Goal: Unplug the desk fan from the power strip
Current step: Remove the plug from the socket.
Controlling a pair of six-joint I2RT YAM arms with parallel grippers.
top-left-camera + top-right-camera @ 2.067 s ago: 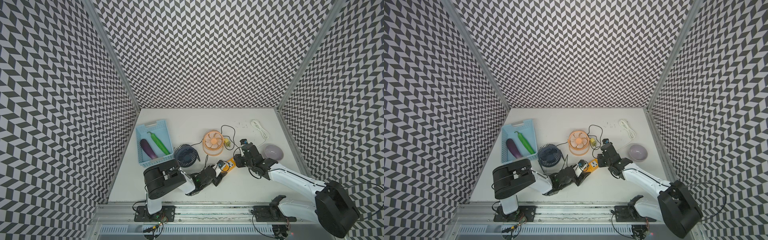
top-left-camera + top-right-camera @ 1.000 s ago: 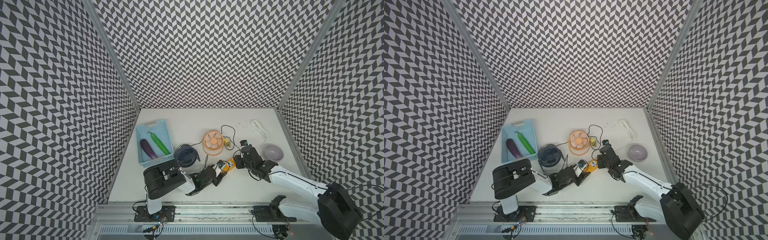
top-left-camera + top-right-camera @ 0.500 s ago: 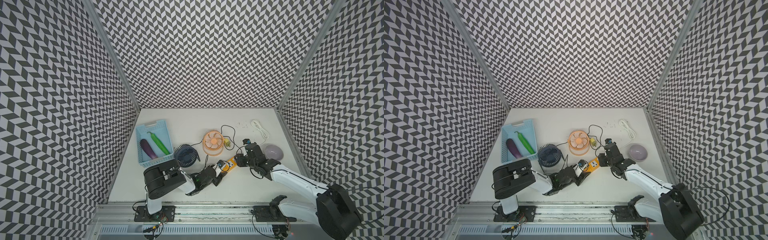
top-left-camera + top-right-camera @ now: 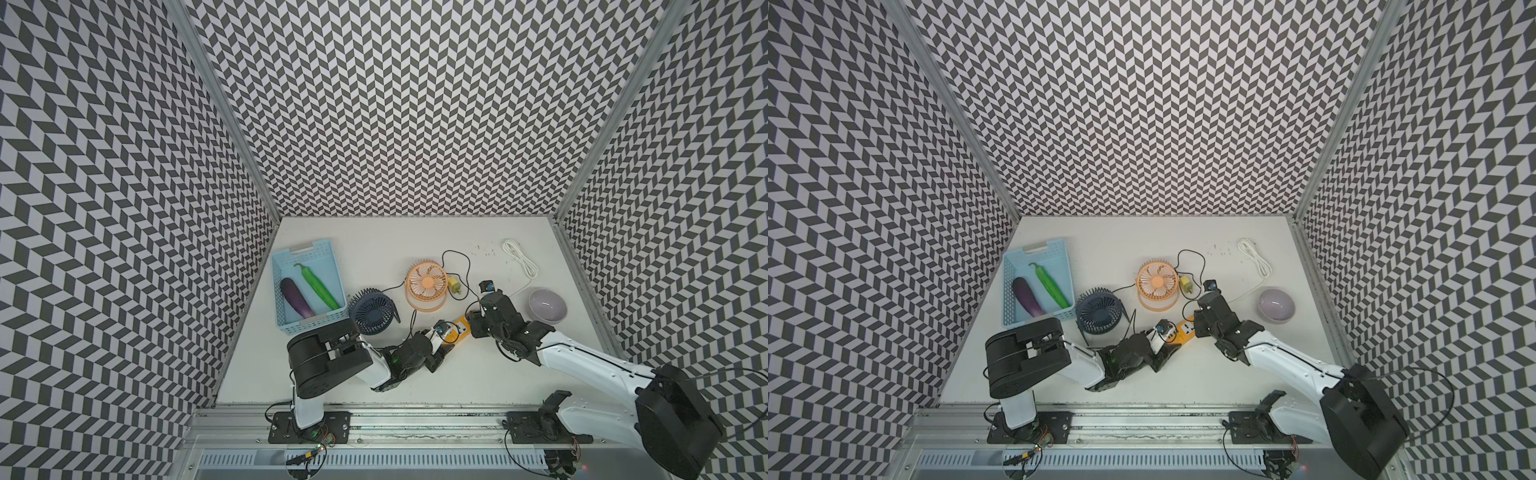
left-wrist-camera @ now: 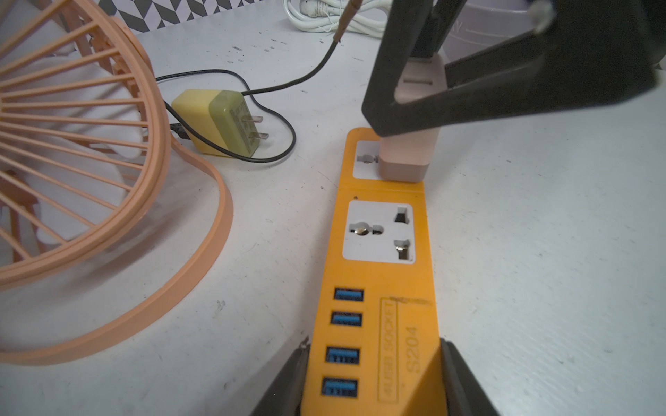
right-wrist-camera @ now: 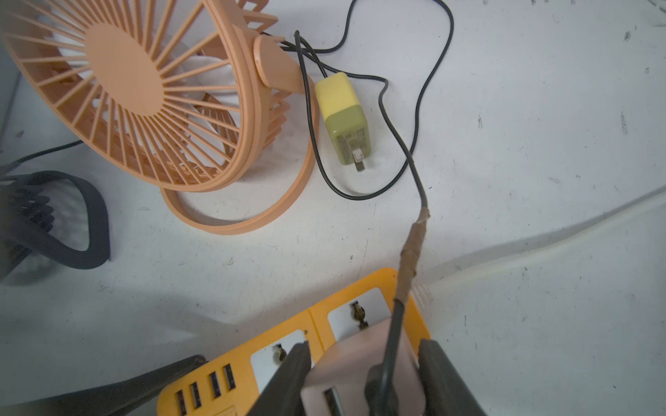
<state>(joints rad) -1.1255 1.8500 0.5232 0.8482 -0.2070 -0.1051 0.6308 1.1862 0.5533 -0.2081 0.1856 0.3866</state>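
Basket: light-blue basket point(image 4: 309, 249) at the far left of the table point(image 4: 415, 237); a purple eggplant point(image 4: 296, 297) and a green pepper point(image 4: 318, 286) lie inside.
Navy fan: navy fan point(image 4: 371, 309) stands just beside the basket's near corner.
Left gripper: left gripper point(image 5: 373, 381) is clenched on the USB end of the power strip, one finger on each long side.
Power strip: power strip point(image 5: 374, 273) lies flat near the front middle of the table, between the two grippers.
Orange fan: orange fan point(image 4: 426, 284) stands behind the strip on its hoop base.
Yellow adapter: yellow adapter point(image 4: 454, 286) lies on its side just beside the orange fan, prongs showing, apart from the strip.
Pink adapter: pink adapter point(image 5: 407, 162) sits on the strip's end socket, base against the socket face; a black cable point(image 6: 414, 151) leaves its top.
Right gripper: right gripper point(image 6: 364, 360) is grasping the pink adapter on two opposite sides.
White cord: white cord point(image 4: 519, 259) is bundled at the back right.
Bowl: lilac bowl point(image 4: 547, 305) sits to the right of the right gripper.
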